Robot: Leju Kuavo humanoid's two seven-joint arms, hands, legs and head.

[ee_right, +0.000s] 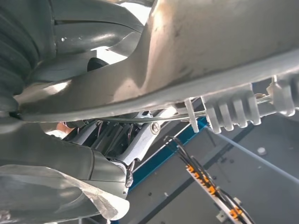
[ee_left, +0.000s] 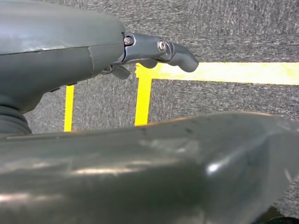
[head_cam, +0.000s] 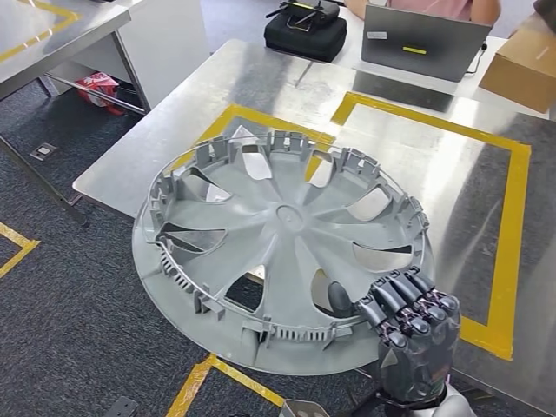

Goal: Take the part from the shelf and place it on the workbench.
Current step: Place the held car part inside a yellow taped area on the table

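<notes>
Head view, with both wrist views. The right robot hand (head_cam: 410, 326) grips the near right rim of the hubcap (head_cam: 281, 248), fingers curled over the edge and the thumb through a spoke opening. The hubcap lies inner face up, tilted. Its far half hangs over the tabletop (head_cam: 420, 165). Its near left half overhangs the carpeted floor (head_cam: 65, 304). Whether the far rim already touches the metal cannot be told.

The left robot hand (ee_left: 155, 49) hangs low over the floor. It holds nothing, and one finger shows extended. How far the others are spread cannot be told.

Step in hand, as judged: setting the part down. Done well, the hubcap is carried farther and to the right, until its centre sits well inside the near tabletop edge. It is then lowered level, so the rim clips meet the surface together. With so much of the disc past the edge, an early release would likely tip it to the floor. A one-sided hold on a broad disc also invites sag on the left.

Edges and room: the yellow frame (head_cam: 512, 226) marks open metal to the right and far. The hubcap crosses the frame's left side. A black bag (head_cam: 305, 35), a laptop (head_cam: 423, 43) and a cardboard box (head_cam: 525, 65) stand at the far side, well apart from the part. A second table (head_cam: 59, 35) stands far left, across a strip of floor.
</notes>
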